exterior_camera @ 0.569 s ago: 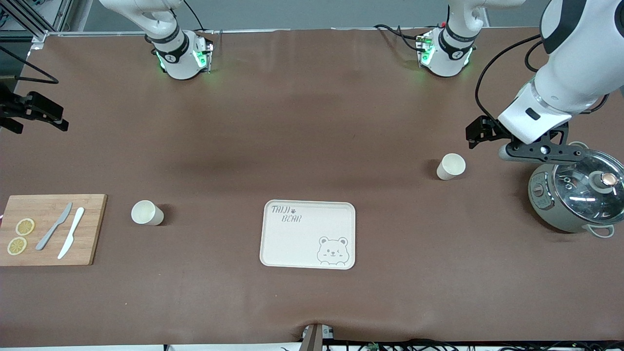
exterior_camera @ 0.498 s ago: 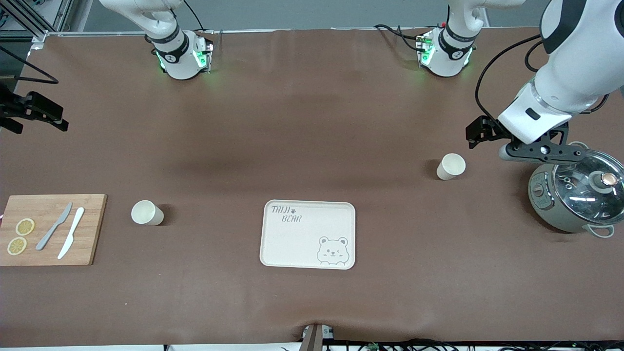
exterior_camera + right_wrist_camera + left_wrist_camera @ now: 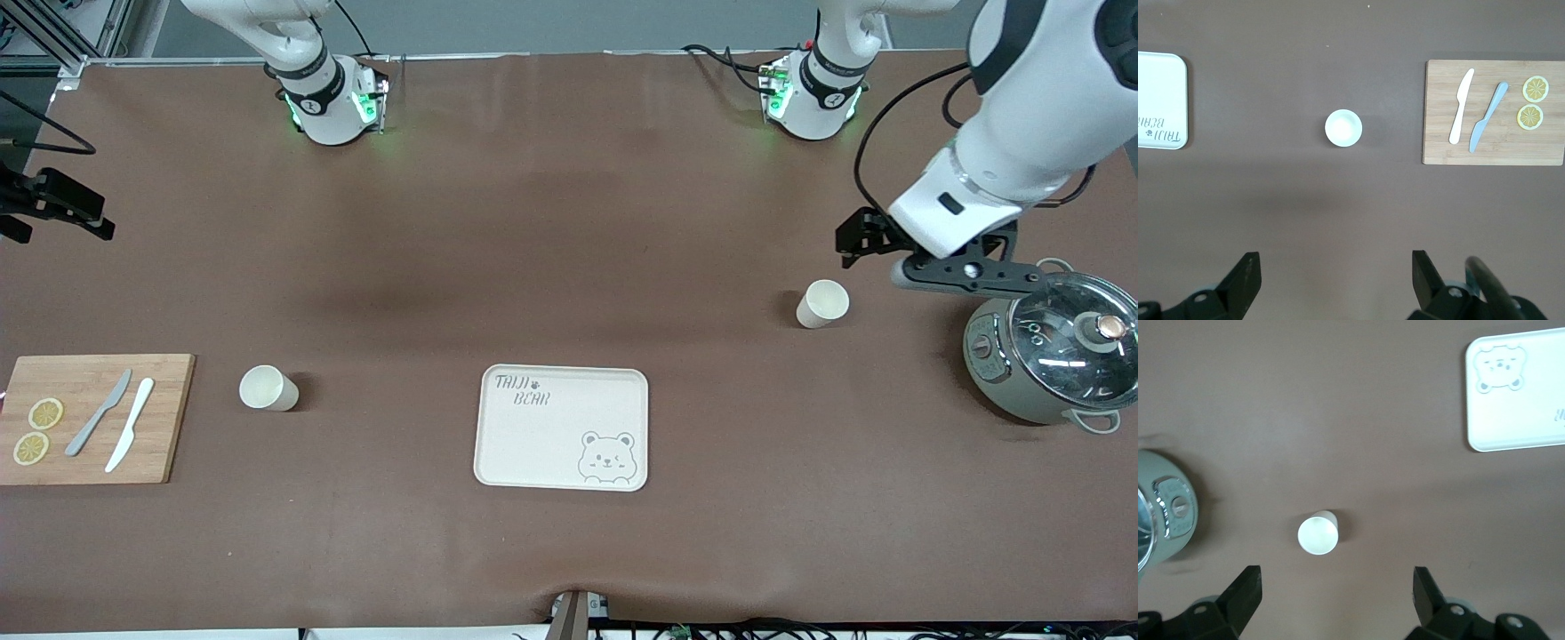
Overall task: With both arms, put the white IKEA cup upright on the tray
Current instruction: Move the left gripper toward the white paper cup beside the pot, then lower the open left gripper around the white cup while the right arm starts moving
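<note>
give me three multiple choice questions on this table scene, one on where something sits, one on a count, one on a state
1. Where are the two knives?
A. on the tray
B. on the cutting board
C. in the pot

2. How many white cups stand on the table?
A. one
B. two
C. three

3. What state is the left gripper in?
A. open, holding nothing
B. shut on a cup
C. shut on the pot lid

Key:
1 B, both lie on the cutting board beside the lemon slices.
2 B, one cup beside the board, another cup beside the pot.
3 A, the left gripper shows spread fingers above that cup; the tray is bare.

A cutting board [image 3: 93, 418] carries two knives; a lidded pot [image 3: 1049, 360] stands apart.
</note>
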